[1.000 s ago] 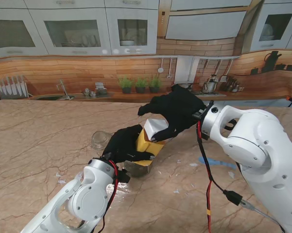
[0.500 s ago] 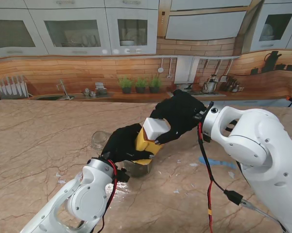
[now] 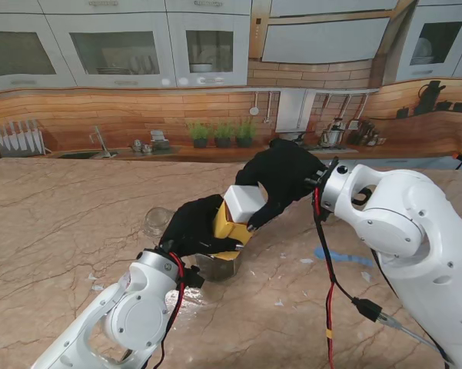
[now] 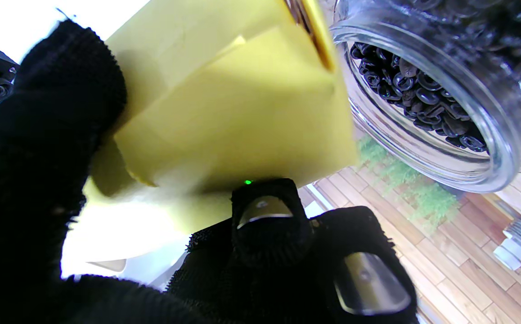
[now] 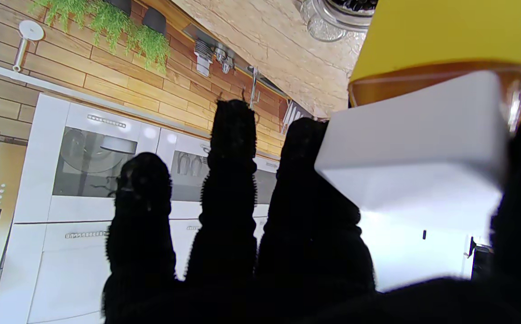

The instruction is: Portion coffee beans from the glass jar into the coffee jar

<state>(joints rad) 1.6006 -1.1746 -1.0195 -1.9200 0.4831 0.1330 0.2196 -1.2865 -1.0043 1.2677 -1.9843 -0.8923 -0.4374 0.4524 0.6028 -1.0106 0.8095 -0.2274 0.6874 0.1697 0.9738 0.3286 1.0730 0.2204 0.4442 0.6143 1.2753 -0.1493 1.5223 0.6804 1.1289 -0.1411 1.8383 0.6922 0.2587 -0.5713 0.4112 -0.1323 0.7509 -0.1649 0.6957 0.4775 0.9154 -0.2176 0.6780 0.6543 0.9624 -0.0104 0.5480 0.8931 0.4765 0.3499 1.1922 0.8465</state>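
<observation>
Above the yellow coffee jar [image 3: 229, 227], the right hand [image 3: 280, 183] is clamped on the white lid [image 3: 244, 203]. One second ago the lid sat tilted and higher off the jar; it has since turned and come down, and now rests at the jar's mouth. Whether it is seated cannot be told. The left hand [image 3: 194, 226] stays clamped on the coffee jar. In the left wrist view, the glass jar [image 4: 427, 90], open and holding beans, lies just beside the coffee jar. Judgement: the lid is being taken off, so portioning appears not yet begun.
</observation>
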